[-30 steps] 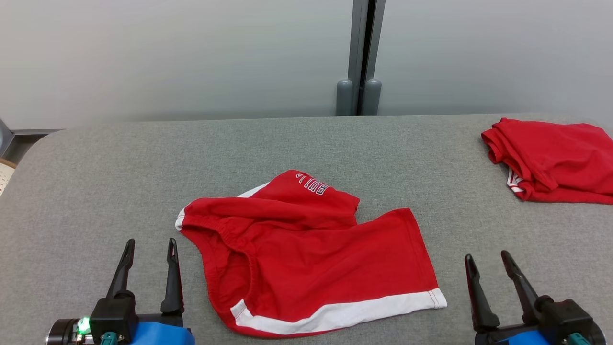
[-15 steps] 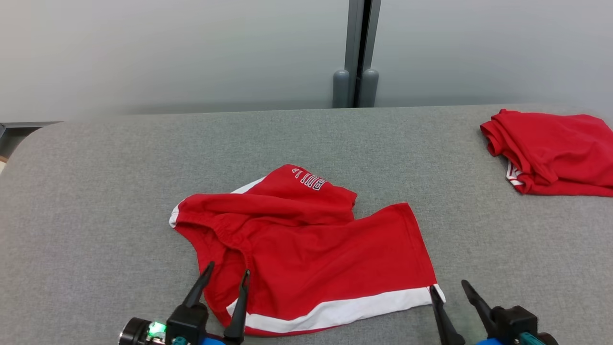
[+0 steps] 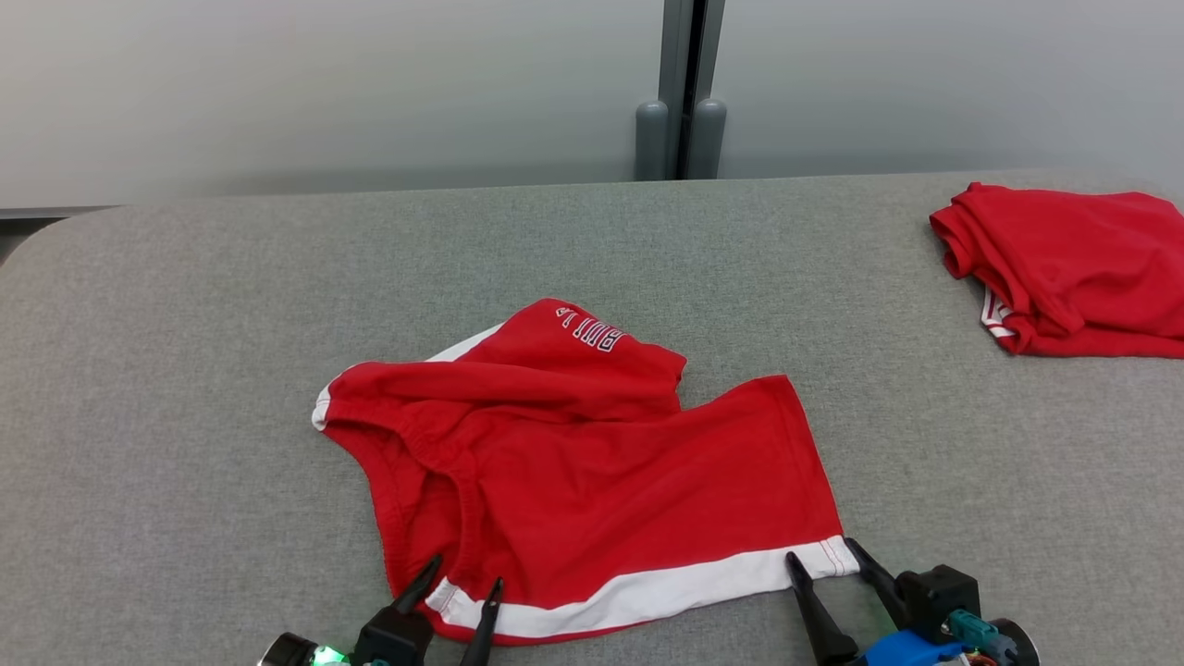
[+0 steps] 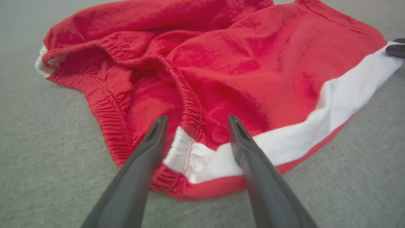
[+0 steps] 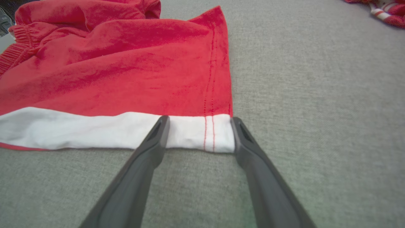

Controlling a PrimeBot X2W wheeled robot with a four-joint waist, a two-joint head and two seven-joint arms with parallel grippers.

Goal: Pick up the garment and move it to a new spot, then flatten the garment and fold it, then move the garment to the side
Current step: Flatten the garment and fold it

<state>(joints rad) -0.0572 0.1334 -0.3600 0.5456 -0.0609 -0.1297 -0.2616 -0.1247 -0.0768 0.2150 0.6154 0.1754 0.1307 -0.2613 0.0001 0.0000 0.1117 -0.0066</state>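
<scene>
So the crumpled red shorts with a white hem band (image 3: 592, 462) sit midway on the grey fabric tabletop (image 3: 185, 324). Left gripper (image 3: 466, 572) is spread wide over the near-left hem corner, right gripper (image 3: 821, 550) spread around the near-right one. Maybe touching cloth, hard to say. Folded red garment (image 3: 1064, 268) lies far right.

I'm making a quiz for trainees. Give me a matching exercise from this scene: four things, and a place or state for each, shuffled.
1 left gripper
2 right gripper
3 red shorts
4 second red garment

a far right of the grey surface
b open, at the white band's right corner
c crumpled, mid-surface
d open, at the white band's waistband end

Pairs: 1-d, 2-b, 3-c, 4-a
</scene>
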